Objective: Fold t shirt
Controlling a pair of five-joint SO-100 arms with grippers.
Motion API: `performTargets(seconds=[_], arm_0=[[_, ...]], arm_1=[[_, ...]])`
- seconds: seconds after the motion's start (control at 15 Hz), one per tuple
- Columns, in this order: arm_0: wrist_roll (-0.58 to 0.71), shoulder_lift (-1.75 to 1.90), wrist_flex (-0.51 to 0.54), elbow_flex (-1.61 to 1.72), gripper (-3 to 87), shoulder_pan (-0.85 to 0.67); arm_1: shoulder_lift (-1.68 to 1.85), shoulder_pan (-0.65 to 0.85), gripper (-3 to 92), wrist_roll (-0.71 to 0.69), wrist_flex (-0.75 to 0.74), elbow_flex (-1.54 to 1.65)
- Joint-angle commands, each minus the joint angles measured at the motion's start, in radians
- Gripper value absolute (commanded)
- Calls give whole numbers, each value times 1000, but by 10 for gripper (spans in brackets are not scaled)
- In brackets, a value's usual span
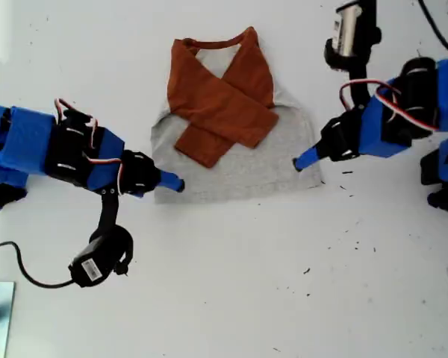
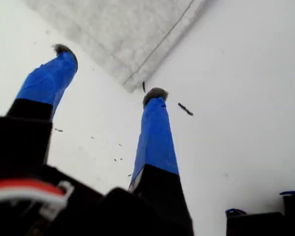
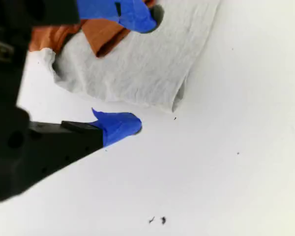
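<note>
The t shirt [image 1: 235,160] lies flat on the white table at the middle top of the exterior view. It is grey, and its rust-orange sleeves [image 1: 224,104] are folded across each other on its body. My first gripper [image 1: 302,160] comes in from the exterior view's right. It is open, with its fingertips [image 2: 155,96] on either side of the shirt's lower corner [image 2: 137,73]. My second gripper [image 1: 175,183] reaches in from the exterior view's left. It is open, with one finger [image 3: 137,14] over the grey cloth [image 3: 132,69] and the other finger [image 3: 120,127] on the table beside the hem.
Each arm carries a black camera module [image 1: 97,265] on a bracket, and the one on the other arm [image 1: 347,33] is near the exterior view's top right. A black cable [image 1: 19,272] loops at that view's lower left. Dark specks [image 1: 306,272] dot the table.
</note>
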Motion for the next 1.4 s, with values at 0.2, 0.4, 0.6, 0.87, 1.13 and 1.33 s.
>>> performTargets(seconds=[0.2,0.4,0.6,0.87,1.13,1.33], arm_0=[[-5,-173,-232,41,238,-28],[15,-207,-258,15,-3,-34],[71,-195,-179,-87,-3,3],[11,-137,-75,-219,-3,215],[-44,-129,-87,-295,-3,348],[92,48,-2,-302,-3,189]], arm_1=[[-236,-32,261,35,-288,78],[-414,-63,34,98,-325,28],[-333,-114,32,98,-275,5],[183,-333,30,164,-123,143],[86,-449,30,173,-118,-26],[71,-210,30,-14,-132,-164]])
